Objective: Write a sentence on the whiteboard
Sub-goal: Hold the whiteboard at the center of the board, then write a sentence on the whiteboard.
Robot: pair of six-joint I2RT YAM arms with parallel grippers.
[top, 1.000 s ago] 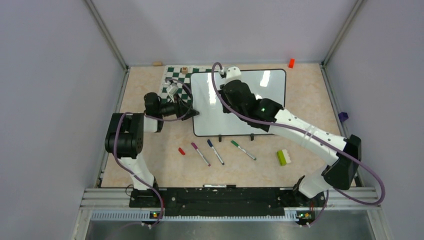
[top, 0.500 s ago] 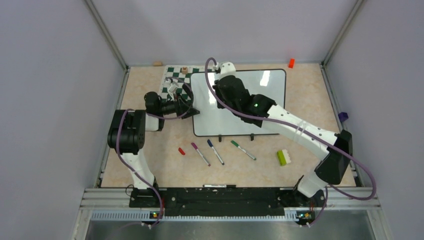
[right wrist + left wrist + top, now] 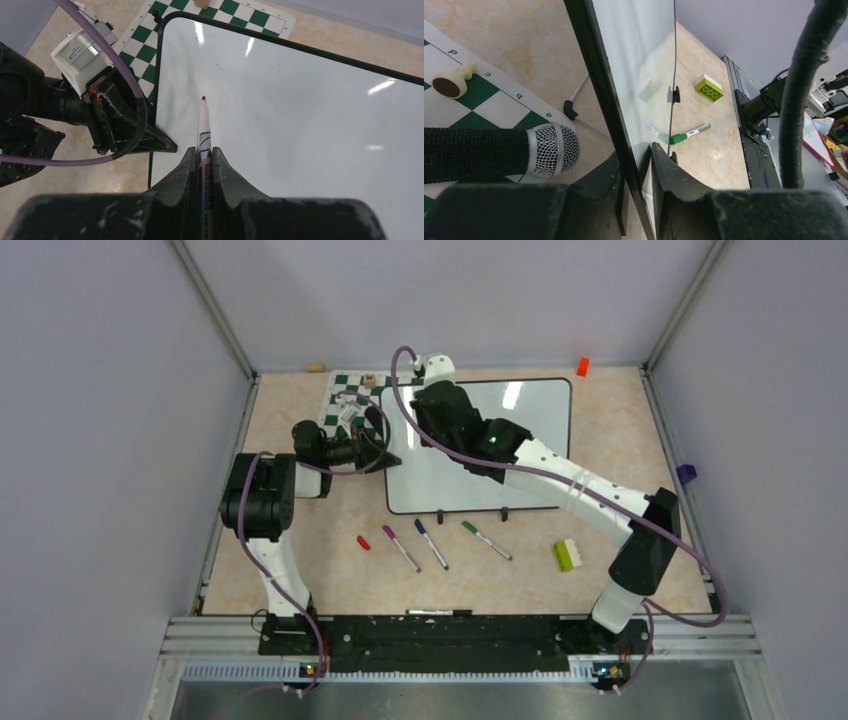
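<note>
The whiteboard (image 3: 500, 465) stands propped up at the back middle of the table, glossy white inside a thin black frame. No sentence shows on it; its face (image 3: 300, 125) is plain white. My left gripper (image 3: 385, 458) sits at its left edge, and in the left wrist view the fingers (image 3: 636, 150) press on either side of the black frame (image 3: 599, 80). My right gripper (image 3: 202, 152) hangs over the board's upper left part (image 3: 432, 425), shut on a red marker (image 3: 203, 125) whose tip points at the white surface.
A green-and-white chessboard mat (image 3: 345, 400) lies left of the board, with a pawn (image 3: 451, 82) on it and a microphone (image 3: 499, 152) beside it. In front of the board lie a red cap (image 3: 363, 542), purple (image 3: 400, 547), blue (image 3: 431, 543) and green (image 3: 487, 540) markers, and a green brick (image 3: 567, 555).
My right arm has swung left, carrying the marker toward the board's upper left corner. The left gripper's fingers have closed in on the board's edge.
</note>
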